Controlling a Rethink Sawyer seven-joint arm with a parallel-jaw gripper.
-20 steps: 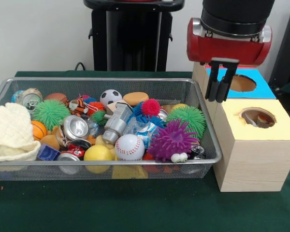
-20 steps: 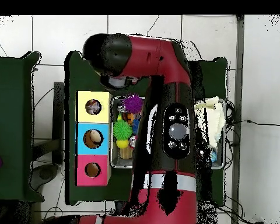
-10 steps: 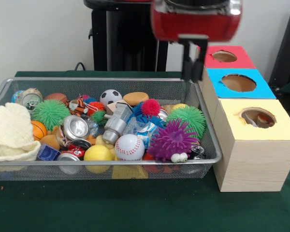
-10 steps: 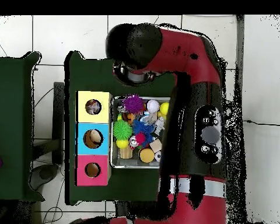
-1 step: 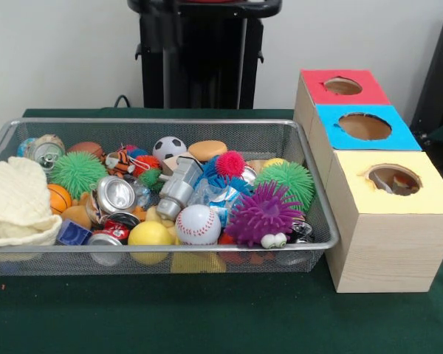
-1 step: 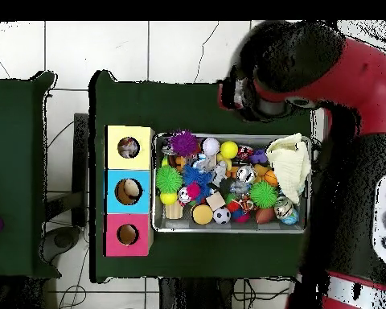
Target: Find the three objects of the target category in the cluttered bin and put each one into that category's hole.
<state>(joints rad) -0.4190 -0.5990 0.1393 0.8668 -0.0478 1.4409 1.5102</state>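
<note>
The wire bin [image 5: 162, 122] is heaped with toys: a purple spiky ball [image 5: 262, 212], green spiky balls [image 5: 286, 181], a baseball [image 5: 198, 223], a soccer ball [image 5: 169, 147], a yellow ball [image 5: 149, 234] and crushed cans [image 5: 115, 194]. Beside it stands a wooden box with a red hole [image 5: 342, 85], a blue hole [image 5: 364, 126] and a yellow hole [image 5: 393, 179]; something lies inside the yellow one. The front view has the gripper's blurred fingers at its top edge. In the overhead view the arm's gripper end [image 6: 232, 95] hangs outside the bin's [image 6: 228, 230] long side, over the green tabletop.
A cream cloth [image 5: 15, 199] fills the bin's left end in the front view. The robot's red arm [image 6: 349, 121] arcs over the right side of the overhead view. The three-holed box [image 6: 110, 191] lies left of the bin there.
The arm has swung away from the boxes and risen to the top of the front view. In the overhead view it has moved right, uncovering the whole bin.
</note>
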